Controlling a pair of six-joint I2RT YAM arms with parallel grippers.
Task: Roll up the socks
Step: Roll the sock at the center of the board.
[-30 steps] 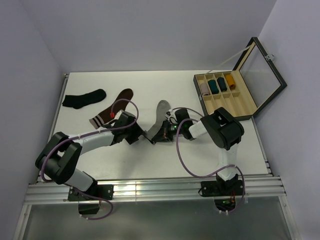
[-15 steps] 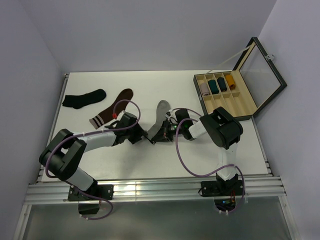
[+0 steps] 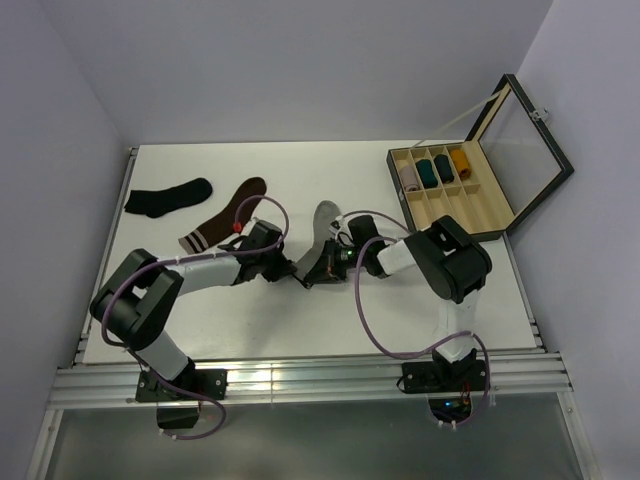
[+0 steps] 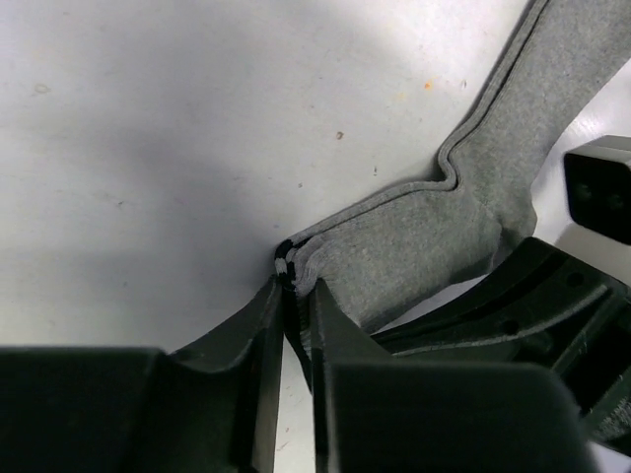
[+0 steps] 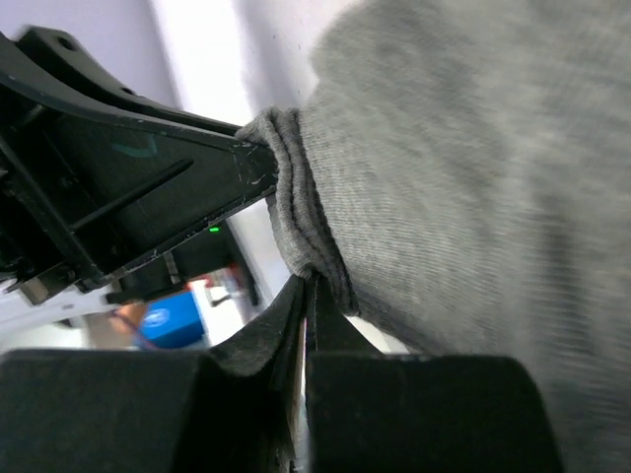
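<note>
White worktop, walled in pale lilac on three sides, with both arms reaching to its middle.

- Left gripper: closed on the striped cuff edge of the grey sock. The wrist view shows the cuff's rim pinched between the two fingers.
- Right gripper: closed on the same cuff end from the other side, with a thin fold of knit nipped between its tips. The two grippers stand just beside each other.
- Grey sock: lies flat at mid-worktop between the arms. Its long axis is diagonal, with the cuff at the near end, a kink at the heel and the toe pointing to the far wall. The edge looks doubled, possibly a second layer, but the view is too close to say.
- Progress, as judged: the cuff is held and no turn of roll shows. The whole rolling remains to be done.
- Brown sock, pale striped cuff: flat, left of the grey one and apart from it.
- Black sock: flat, far left.
- Box, lid open: far right, with four rolled bundles in its back compartments.
</note>
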